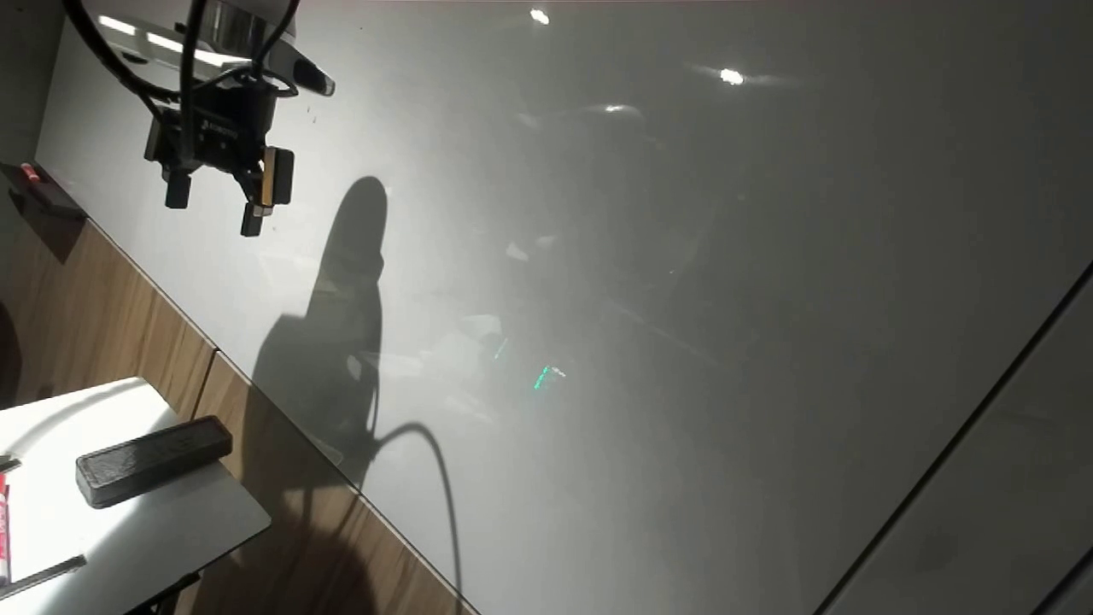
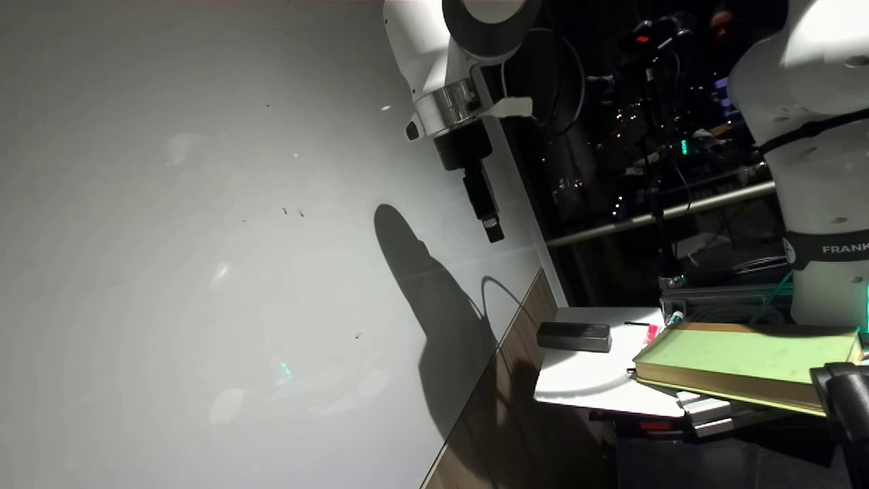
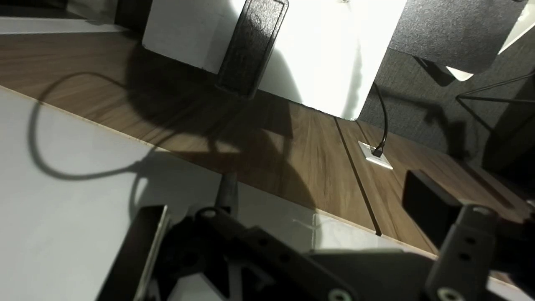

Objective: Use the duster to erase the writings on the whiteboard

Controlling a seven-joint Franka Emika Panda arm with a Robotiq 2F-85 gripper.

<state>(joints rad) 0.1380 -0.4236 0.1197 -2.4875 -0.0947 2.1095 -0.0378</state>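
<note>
Your hand (image 1: 214, 207) hangs before the board (image 1: 598, 478), its jaws spread wide — gripping nothing; you have the duster (image 1: 154, 461) lying on the surface (image 1: 196, 521), well apart from it — one end jutting past the edge.

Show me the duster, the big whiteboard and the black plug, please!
Duster (image 3: 253, 48): in the wrist view, on the middle of its broad dark face.
Whiteboard (image 1: 700, 410): in an exterior view, on a bare part of its shiny surface.
Black plug (image 3: 378, 153): in the wrist view, on its body.

Rounded white arm (image 2: 421, 44), black tool (image 1: 213, 206), black cables (image 1: 189, 73)
</note>
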